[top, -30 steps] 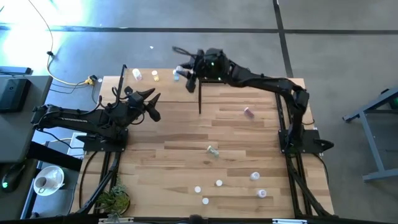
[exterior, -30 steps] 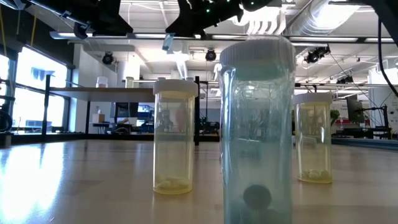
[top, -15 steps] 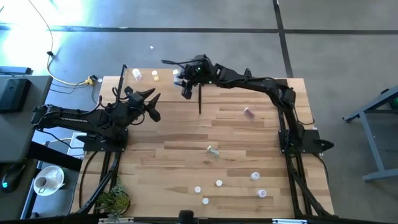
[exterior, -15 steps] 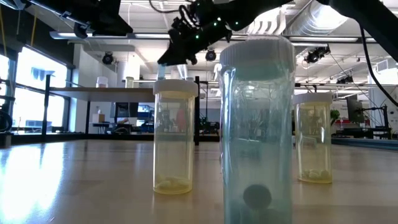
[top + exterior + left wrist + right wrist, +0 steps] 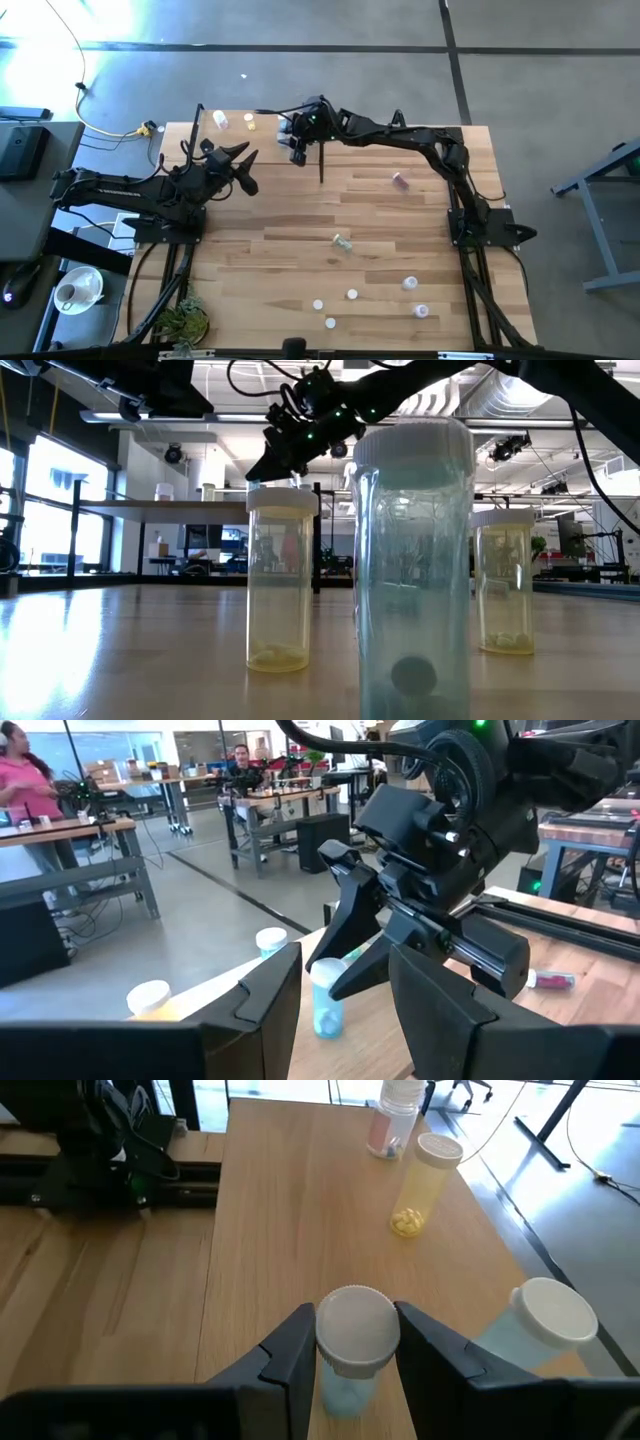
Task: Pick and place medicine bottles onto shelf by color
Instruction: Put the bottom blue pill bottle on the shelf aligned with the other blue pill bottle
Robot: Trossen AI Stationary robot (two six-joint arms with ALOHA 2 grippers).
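Blue bottle [image 5: 349, 1342] clamped in my right end effector [image 5: 350, 1342], three placed just beyond, seven left behind on the desk [image 5: 300, 240]

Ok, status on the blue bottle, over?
Left hand open, parked at table's left. Right hand around light blue bottle at far edge; grip unconfirmed. Second blue bottle stands nearby, apart; yellow bottle farther off.

I see a grey concrete floor [image 5: 560, 70] around my table, bright windows [image 5: 40, 510] at left, desks [image 5: 90, 830] and ceiling ducts [image 5: 520, 390] beyond.
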